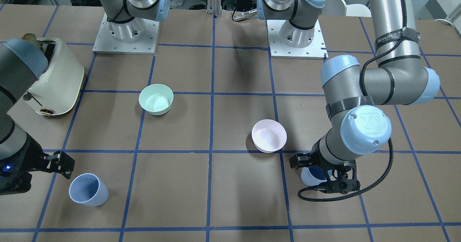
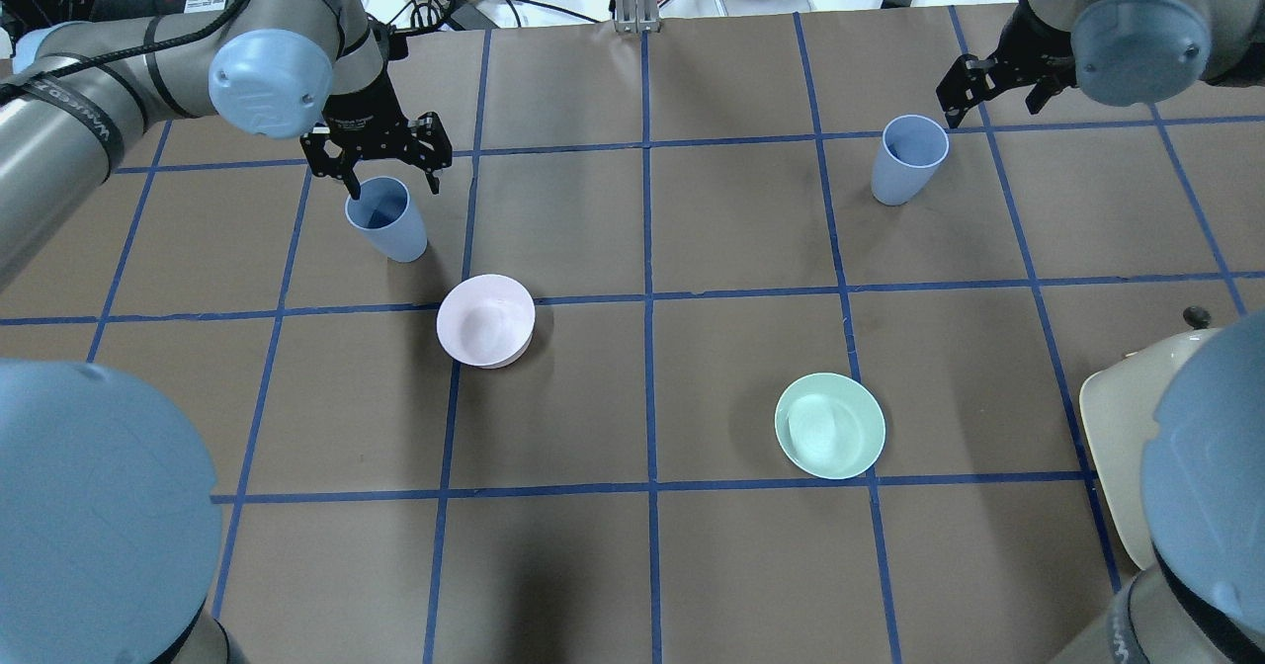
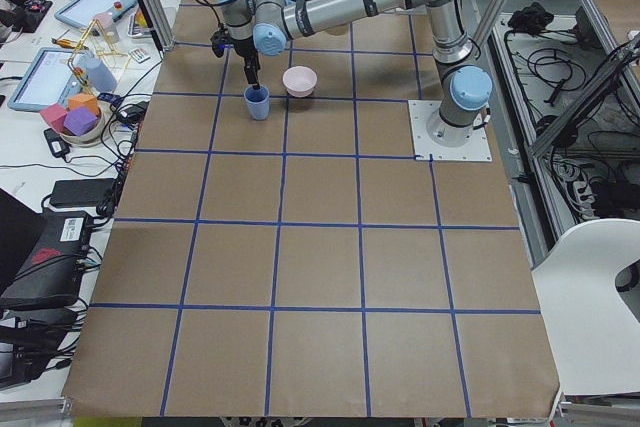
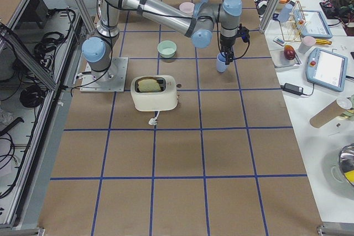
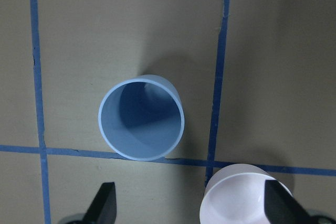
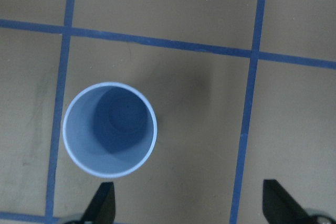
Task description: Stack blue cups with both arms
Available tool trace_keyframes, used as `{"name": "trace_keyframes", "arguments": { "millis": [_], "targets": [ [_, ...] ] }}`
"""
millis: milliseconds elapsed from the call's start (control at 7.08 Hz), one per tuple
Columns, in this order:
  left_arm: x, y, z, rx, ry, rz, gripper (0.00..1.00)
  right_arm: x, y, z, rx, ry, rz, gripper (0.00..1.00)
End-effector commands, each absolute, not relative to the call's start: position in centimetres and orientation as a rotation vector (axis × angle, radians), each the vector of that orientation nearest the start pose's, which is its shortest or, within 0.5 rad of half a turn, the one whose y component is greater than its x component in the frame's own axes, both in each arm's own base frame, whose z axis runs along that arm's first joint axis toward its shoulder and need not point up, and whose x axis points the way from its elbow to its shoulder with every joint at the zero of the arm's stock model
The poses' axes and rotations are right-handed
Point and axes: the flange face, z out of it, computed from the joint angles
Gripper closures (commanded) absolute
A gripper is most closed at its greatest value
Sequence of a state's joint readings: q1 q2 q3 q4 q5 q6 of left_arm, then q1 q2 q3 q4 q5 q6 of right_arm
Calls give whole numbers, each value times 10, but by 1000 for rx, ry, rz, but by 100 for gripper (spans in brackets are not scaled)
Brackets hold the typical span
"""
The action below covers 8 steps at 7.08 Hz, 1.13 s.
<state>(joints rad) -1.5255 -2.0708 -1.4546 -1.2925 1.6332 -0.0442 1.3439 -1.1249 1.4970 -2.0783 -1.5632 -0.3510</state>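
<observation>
Two pale blue cups stand upright on the table. One cup [image 2: 385,217] is on the left half, just below my left gripper [image 2: 391,185], which is open and empty above its far rim. In the left wrist view the cup [image 5: 140,117] lies ahead of the fingertips [image 5: 105,203], not between them. The other cup [image 2: 907,160] is at the far right. My right gripper [image 2: 991,109] is open and empty, beside it and apart from it. In the right wrist view that cup [image 6: 109,129] sits ahead of the left fingertip [image 6: 102,203].
A pale pink bowl [image 2: 485,319] sits close to the left cup, toward the robot, and shows in the left wrist view [image 5: 244,195]. A mint-green bowl [image 2: 829,425] is right of centre. A cream toaster [image 1: 57,76] stands at the table's right end.
</observation>
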Motion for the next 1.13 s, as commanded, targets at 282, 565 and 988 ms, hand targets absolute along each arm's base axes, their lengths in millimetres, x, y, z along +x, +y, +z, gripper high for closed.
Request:
{"name": "trace_keyframes", "arguments": {
  "millis": [282, 565, 988],
  "targets": [
    [-97, -663, 246, -137, 3071, 144, 94, -14, -686, 264, -191, 3083, -146, 0],
    [-98, -667, 249, -164, 3070, 108, 100, -14, -688, 254, -188, 3070, -130, 9],
    [-171, -668, 272, -329, 3071, -30, 100, -14, -686, 246, -191, 3075, -74, 100]
  ]
}}
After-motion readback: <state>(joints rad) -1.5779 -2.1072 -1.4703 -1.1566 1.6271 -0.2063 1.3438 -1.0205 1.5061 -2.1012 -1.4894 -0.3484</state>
